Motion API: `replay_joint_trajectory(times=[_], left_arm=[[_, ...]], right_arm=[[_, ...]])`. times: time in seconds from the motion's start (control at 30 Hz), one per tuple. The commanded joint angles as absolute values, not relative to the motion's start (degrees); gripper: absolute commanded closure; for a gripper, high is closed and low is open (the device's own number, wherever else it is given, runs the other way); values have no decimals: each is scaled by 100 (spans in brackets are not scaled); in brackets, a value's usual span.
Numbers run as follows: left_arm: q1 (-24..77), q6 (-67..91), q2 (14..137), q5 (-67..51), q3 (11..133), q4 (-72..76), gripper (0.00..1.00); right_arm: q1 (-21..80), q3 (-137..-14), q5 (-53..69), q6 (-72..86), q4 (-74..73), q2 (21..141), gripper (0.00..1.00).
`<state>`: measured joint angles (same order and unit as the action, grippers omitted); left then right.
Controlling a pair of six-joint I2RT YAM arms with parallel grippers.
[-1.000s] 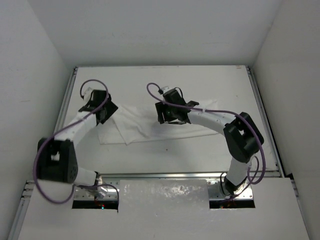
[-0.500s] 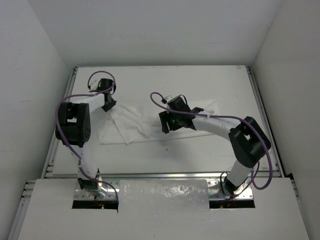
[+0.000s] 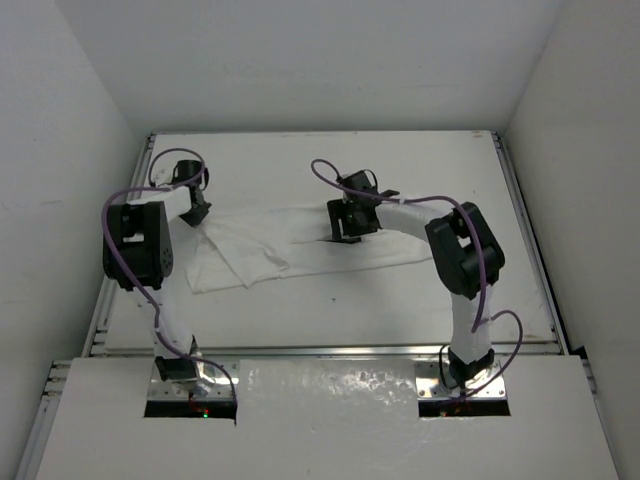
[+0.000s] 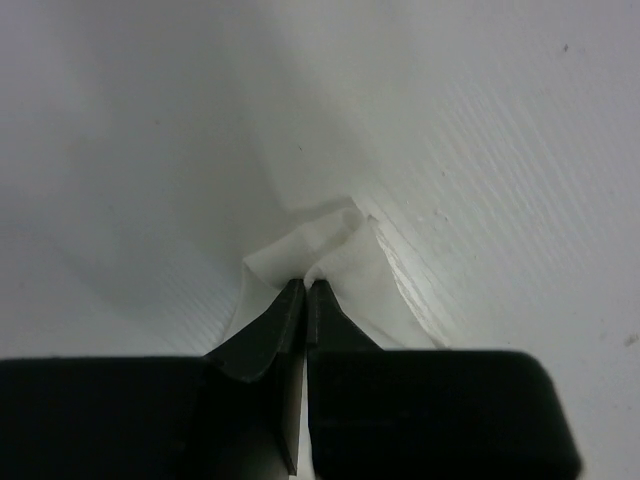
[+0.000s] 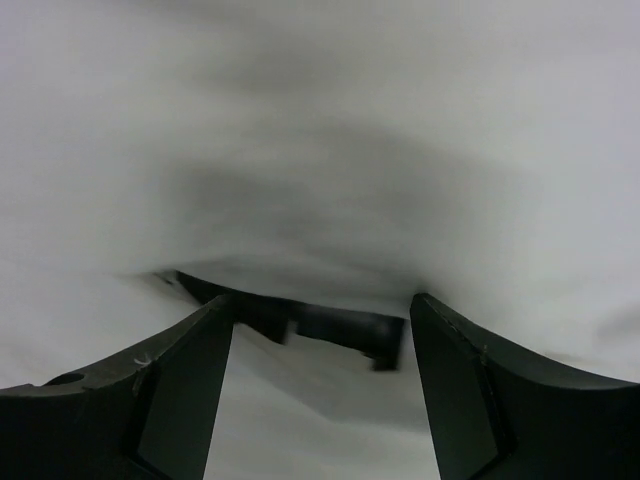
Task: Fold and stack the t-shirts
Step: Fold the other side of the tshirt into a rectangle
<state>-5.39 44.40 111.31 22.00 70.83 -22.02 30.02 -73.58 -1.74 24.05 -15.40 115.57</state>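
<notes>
1. The t-shirt (image 3: 290, 250) lies spread crosswise on the tabletop (image 3: 400, 310), somewhat left of centre. It is rumpled, with a loose flap turned over at its left end.
2. Judge it light, limp and likely to slide on the smooth top. It will sag and trail from any single pinch, so take it by hem or corner at two points at once, never mid-panel.
3. Your left gripper (image 4: 305, 287) is pinched tight on a small fold of cloth at the shirt's far left corner (a thin bite, so a hard pull may lose it).
4. Your right gripper (image 5: 320, 300) is at the shirt's far edge near its middle, fingers spread wide and holding nothing. Whether they touch the cloth, you cannot tell.
5. That left corner sits near the table's left rail (image 3: 125, 230) and the side wall (image 3: 70, 200). Carry it inward, to the right or the near side, where bare top lies open.
</notes>
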Motion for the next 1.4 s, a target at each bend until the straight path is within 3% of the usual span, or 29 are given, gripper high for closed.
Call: replay_joint_trajectory(times=[0.0,0.3,0.67,0.77,1.0,1.17,1.37], left_arm=[[-694,4316,11056,2059,7136,-1908,100],[-686,3736,11469,1407,7470,-1599,100],[-642,3437,12348,845,8955,-1942,100],[-536,3287,12454,809,9228,-2056,100],[-501,3111,12594,686,9413,-2074,97],[-484,3111,12525,528,9466,-2074,88],[-413,3146,12139,448,9107,-2004,59]], right_arm=[[2857,-7497,-440,2575,-1547,11514,28],[2075,-7708,350,3049,-1907,11945,27],[757,-6223,685,3472,-1082,11093,30],[607,-6529,1054,3262,-1001,11074,30],[27,-7646,98,3138,-2144,11391,30],[-343,-7691,-44,2918,-2154,11330,30],[-220,-7681,-694,2690,-2180,10777,31]])
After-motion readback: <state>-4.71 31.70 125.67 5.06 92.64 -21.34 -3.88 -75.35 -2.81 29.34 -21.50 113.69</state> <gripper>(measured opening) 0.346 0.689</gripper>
